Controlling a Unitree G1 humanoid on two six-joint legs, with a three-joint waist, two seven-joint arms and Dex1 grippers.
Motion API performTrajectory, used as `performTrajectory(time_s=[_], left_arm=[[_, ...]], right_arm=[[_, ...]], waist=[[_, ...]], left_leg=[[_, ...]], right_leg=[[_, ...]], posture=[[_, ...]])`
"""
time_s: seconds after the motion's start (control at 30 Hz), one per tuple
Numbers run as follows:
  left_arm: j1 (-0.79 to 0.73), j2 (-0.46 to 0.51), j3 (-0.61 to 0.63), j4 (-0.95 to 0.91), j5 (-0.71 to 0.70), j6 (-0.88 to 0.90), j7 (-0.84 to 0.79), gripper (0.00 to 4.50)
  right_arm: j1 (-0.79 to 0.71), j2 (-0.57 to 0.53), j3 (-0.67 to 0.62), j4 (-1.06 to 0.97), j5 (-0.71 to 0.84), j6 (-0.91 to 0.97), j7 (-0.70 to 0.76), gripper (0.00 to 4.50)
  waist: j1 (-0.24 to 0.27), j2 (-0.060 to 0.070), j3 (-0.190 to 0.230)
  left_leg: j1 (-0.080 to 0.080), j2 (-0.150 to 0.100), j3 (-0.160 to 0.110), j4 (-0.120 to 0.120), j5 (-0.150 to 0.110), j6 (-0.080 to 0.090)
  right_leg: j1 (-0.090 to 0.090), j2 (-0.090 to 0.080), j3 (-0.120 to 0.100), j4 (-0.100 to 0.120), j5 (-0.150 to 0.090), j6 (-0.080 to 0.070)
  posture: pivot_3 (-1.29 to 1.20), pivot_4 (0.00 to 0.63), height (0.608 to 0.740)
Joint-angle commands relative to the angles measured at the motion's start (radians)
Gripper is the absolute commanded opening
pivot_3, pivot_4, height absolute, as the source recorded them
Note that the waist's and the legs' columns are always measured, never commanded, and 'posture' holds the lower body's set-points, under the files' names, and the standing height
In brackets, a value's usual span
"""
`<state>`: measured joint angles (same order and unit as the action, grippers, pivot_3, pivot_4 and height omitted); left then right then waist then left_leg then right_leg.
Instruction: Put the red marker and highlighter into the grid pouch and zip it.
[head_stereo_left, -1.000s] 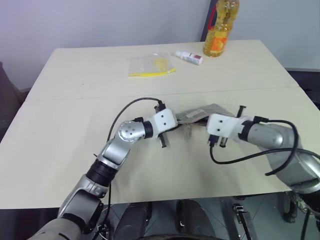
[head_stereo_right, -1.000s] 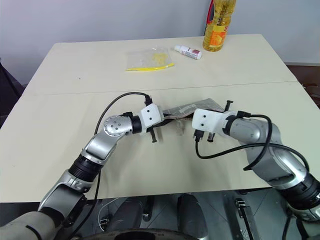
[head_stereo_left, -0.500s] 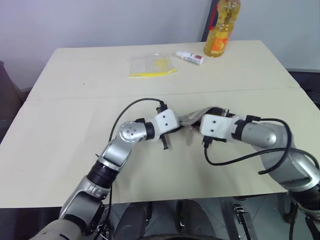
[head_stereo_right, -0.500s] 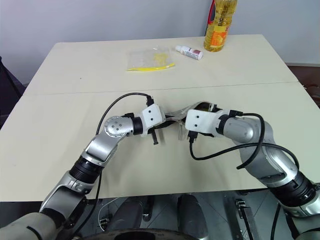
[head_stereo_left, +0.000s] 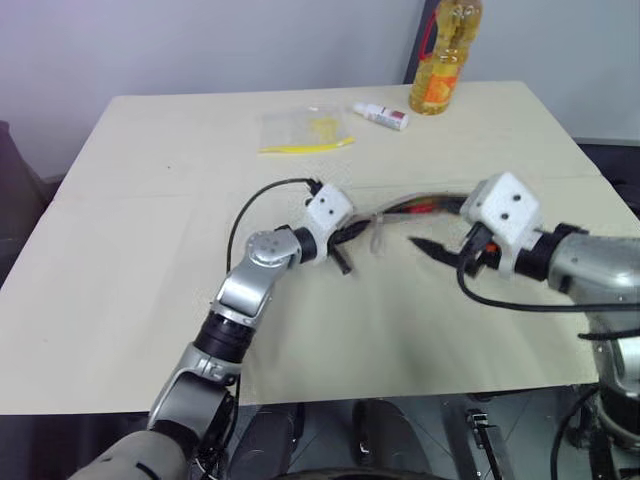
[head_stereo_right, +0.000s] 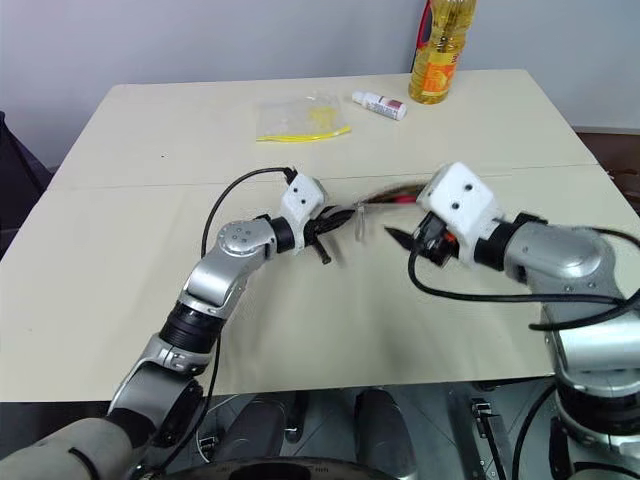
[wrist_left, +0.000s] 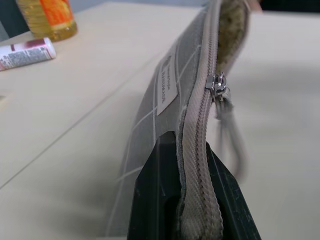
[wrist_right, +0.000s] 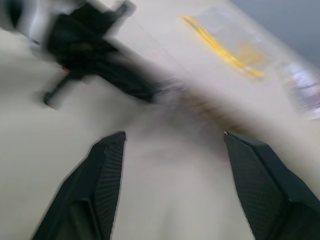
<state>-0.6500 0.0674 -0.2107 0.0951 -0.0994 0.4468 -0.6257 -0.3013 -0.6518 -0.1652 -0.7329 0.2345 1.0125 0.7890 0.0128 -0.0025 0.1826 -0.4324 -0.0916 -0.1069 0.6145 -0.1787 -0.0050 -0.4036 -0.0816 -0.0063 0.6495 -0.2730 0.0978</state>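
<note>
Grid pouch (wrist_left: 165, 95) at mid-table, lifted on edge, zipper side up, mouth partly unzipped; red marker (head_stereo_left: 432, 206) visible inside opening. Left gripper (wrist_left: 187, 200) pinched tight on pouch's zipper end, slider (wrist_left: 218, 86) just past fingers. Right gripper (wrist_right: 180, 187) spread wide, holding nothing, hovering near pouch's open end. Clear bag (head_stereo_left: 300, 130), small white tube (head_stereo_left: 380, 116), oil bottle (head_stereo_left: 440, 60) at far table (head_stereo_left: 120, 250) edge. Highlighter: cannot tell.
</note>
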Motion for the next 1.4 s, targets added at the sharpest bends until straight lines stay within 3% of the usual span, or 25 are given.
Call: performTrajectory(time_s=[0.03,0.3,0.4,0.53,0.57,0.73,0.83,1.07,1.3,1.37,1.4], left_arm=[[-0.033,-0.021,0.021,-0.041,-0.049,0.032,0.006,0.0],[-0.034,-0.01,0.006,-0.058,-0.07,0.055,0.002,0.0],[-0.033,-0.015,0.006,-0.065,-0.078,0.064,0.01,0.0],[-0.028,-0.017,0.004,-0.072,-0.083,0.071,0.019,0.0],[-0.026,-0.016,0.002,-0.074,-0.083,0.071,0.021,0.0],[-0.02,-0.003,-0.002,-0.074,-0.075,0.059,0.025,0.0],[-0.018,0.035,-0.012,-0.055,-0.046,0.019,0.016,0.0],[0.027,0.158,-0.028,-0.007,-0.007,-0.092,-0.05,0.0],[0.07,0.205,0.001,-0.018,-0.036,-0.093,-0.077,0.0],[0.079,0.204,0.02,-0.045,-0.075,-0.066,-0.09,0.0],[0.082,0.204,0.027,-0.056,-0.091,-0.051,-0.092,0.71]], right_arm=[[-0.017,0.074,0.056,0.014,-0.022,0.028,-0.148,3.19],[-0.087,0.211,0.102,0.149,-0.023,0.039,-0.316,3.19],[-0.102,0.259,0.092,0.174,0.003,0.042,-0.341,2.35],[-0.12,0.306,0.078,0.196,0.03,0.05,-0.375,0.23],[-0.123,0.311,0.077,0.199,0.034,0.052,-0.383,0.05],[-0.128,0.272,0.077,0.191,0.042,0.063,-0.393,0.05],[-0.123,0.153,0.067,0.167,0.032,0.059,-0.356,0.05],[-0.126,-0.119,-0.088,0.27,0.006,0.02,-0.318,0.05],[-0.075,-0.22,-0.11,0.343,0.02,-0.045,-0.258,0.05],[-0.058,-0.205,-0.112,0.324,0.052,-0.06,-0.229,0.57],[-0.056,-0.197,-0.113,0.323,0.063,-0.055,-0.225,0.9]], waist=[[-0.002,0.001,0.0],[-0.001,0.001,0.0],[0.0,0.001,0.0],[-0.001,0.001,0.0],[-0.001,0.001,0.0],[-0.001,0.001,0.0],[0.001,0.001,0.0],[-0.002,0.001,0.0],[-0.001,0.001,0.0],[-0.003,0.001,0.0],[-0.005,0.001,0.0]], left_leg=[[0.0,0.0,0.0,0.0,0.0,0.0],[0.0,0.0,0.0,-0.001,0.0,0.0],[0.0,-0.001,0.0,-0.001,0.0,0.0],[0.0,0.0,0.0,-0.001,0.0,0.0],[0.0,0.0,0.0,-0.001,0.0,0.0],[0.0,0.0,0.0,-0.001,0.0,0.0],[0.0,-0.001,0.0,-0.001,0.0,0.0],[0.0,0.0,0.001,-0.001,0.0,0.0],[0.0,0.0,0.001,-0.001,0.0,0.0],[0.0,0.0,0.001,-0.001,0.0,0.0],[0.0,0.0,0.001,-0.001,0.0,0.0]], right_leg=[[0.0,0.0,0.0,0.001,0.0,0.0],[-0.001,0.0,0.001,0.001,0.0,0.0],[-0.001,0.0,0.001,0.001,0.0,0.0],[-0.001,0.0,0.001,0.001,0.0,0.0],[-0.001,0.001,0.001,0.001,0.0,0.0],[-0.001,0.001,0.001,0.001,0.0,0.0],[-0.001,0.0,0.001,0.001,0.0,0.0],[-0.001,0.0,0.001,0.0,0.0,-0.001],[-0.001,0.0,0.001,0.0,0.0,-0.001],[-0.001,0.0,0.001,0.0,0.0,-0.001],[-0.001,0.0,0.001,0.0,0.0,-0.001]], posture=[[0.0,0.15,0.74],[0.0,0.15,0.74],[0.0,0.15,0.74],[0.0,0.15,0.74],[0.0,0.15,0.74],[0.0,0.15,0.74],[0.0,0.15,0.74],[0.0,0.15,0.74],[0.0,0.15,0.74],[0.0,0.15,0.74],[0.0,0.15,0.74]])
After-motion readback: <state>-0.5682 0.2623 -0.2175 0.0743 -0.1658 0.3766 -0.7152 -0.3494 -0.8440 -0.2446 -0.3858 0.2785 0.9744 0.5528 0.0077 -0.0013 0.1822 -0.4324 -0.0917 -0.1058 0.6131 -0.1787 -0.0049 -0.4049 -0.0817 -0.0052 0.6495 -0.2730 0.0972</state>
